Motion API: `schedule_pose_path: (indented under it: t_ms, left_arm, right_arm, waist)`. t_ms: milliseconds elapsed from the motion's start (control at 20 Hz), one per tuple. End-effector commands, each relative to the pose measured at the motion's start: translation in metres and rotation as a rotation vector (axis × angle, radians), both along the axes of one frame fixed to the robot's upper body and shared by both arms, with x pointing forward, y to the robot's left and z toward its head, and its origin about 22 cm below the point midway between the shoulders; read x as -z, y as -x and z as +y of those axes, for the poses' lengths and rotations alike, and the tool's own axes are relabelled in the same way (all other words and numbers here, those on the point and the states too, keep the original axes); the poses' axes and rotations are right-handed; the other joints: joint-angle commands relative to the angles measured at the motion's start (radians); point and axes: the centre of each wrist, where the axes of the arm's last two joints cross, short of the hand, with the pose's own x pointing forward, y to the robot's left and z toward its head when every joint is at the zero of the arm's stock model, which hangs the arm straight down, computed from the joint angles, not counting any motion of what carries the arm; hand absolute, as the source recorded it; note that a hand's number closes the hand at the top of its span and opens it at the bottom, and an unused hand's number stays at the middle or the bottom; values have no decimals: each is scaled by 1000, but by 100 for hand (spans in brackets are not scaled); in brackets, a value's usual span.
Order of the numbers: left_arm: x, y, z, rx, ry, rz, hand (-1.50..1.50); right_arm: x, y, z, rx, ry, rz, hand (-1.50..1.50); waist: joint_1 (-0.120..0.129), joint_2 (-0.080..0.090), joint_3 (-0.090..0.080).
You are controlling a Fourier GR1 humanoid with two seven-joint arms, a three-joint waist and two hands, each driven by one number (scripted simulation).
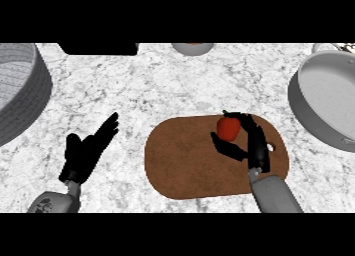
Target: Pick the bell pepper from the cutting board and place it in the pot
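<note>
A: What lies around the counter?

B: At 3 o'clock, the wide grey metal pot (335, 100). At 9, a grey ribbed basin (17, 90). Centre, toward 5, the brown rounded wooden cutting board (187, 165).

A: And the pepper?

B: The small red bell pepper (227, 128) sits at the board's 1 o'clock corner. The right hand (255, 145) curls round it, thumb on its near side. The left hand (88, 150) rests spread at 8.

A: Risks?

B: The pepper could slip out during lifting, or the hand might clip the pot's rim.

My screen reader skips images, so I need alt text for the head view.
The right hand curls around a red bell pepper on a brown cutting board. A grey pot sits at the right edge of the marble counter; the left hand rests open, left of the board.
</note>
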Motion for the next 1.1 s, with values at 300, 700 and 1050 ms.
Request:
schedule_pose_path:
  t_ms: [300,700,1050]
  left_arm:
    - [4,10,7,1,2,-3,0]
    - [9,9,23,-92,-9,11,0]
    - [12,14,28,-80,-16,18,0]
  right_arm:
    - [36,7,0,14,-111,-31,150]
    - [44,63,-114,414,90,-165,150]
    - [23,146,-218,656,186,-215,150]
  waist:
    - [2,17,14]
    - [-86,1,13]
    - [-79,5,12]
